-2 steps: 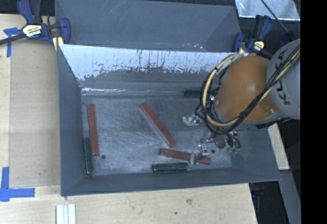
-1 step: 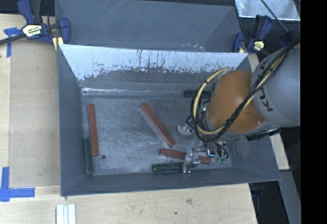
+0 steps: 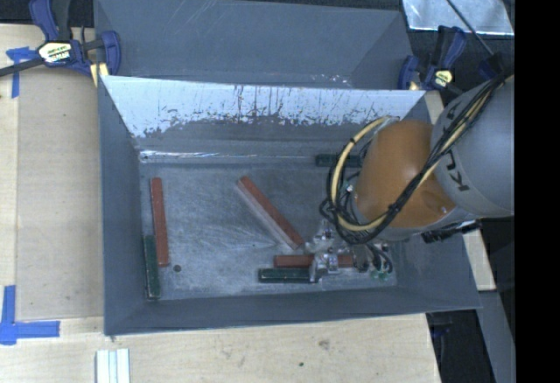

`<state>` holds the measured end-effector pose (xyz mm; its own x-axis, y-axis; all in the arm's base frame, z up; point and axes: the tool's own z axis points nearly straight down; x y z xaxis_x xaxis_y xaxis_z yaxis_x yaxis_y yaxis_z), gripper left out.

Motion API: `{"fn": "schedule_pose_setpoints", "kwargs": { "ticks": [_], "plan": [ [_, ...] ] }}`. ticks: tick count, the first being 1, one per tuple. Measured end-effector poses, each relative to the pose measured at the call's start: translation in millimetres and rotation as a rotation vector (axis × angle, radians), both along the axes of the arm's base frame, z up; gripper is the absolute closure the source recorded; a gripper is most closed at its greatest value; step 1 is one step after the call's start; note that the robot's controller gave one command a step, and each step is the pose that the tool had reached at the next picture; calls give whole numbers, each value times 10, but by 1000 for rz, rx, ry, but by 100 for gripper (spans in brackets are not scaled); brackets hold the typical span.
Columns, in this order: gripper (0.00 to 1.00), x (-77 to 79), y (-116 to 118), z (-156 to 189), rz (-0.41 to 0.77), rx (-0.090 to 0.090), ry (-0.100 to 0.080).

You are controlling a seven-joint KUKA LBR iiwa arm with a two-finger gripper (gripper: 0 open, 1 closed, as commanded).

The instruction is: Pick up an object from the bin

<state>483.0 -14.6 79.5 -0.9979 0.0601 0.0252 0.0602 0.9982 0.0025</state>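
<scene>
Reaching in from the three o'clock side, the arm (image 3: 490, 154) with its orange wrist cover (image 3: 398, 176) is hanging low over the grey metal bin (image 3: 118, 198). The gripper (image 3: 325, 257) is sitting down near the floor at about five o'clock. Its tip is lying right across the middle of a short reddish-brown bar (image 3: 291, 261), which is resting flat and pointing nine-to-three. Whether that bar is caught in the gripper or only lying against it I cannot tell, and I cannot tell whether the jaws are released or clenched.

Just beside that bar, toward six o'clock, a dark green bar (image 3: 282, 276) is lying parallel to it. A longer reddish-brown bar (image 3: 267, 209) is running diagonally from eleven o'clock down to five o'clock, its lower end coming close to the gripper. Well apart, along the nine o'clock side of the floor, another reddish-brown bar (image 3: 157, 219) is lying twelve-to-six. A second dark green bar (image 3: 150, 268) is lying just beside it toward seven o'clock.
</scene>
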Motion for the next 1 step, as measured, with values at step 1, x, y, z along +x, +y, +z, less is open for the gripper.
{"fn": "schedule_pose_setpoints", "kwargs": {
  "ticks": [1],
  "plan": [
    [100,0,0,0,0,0,0]
  ]
}}
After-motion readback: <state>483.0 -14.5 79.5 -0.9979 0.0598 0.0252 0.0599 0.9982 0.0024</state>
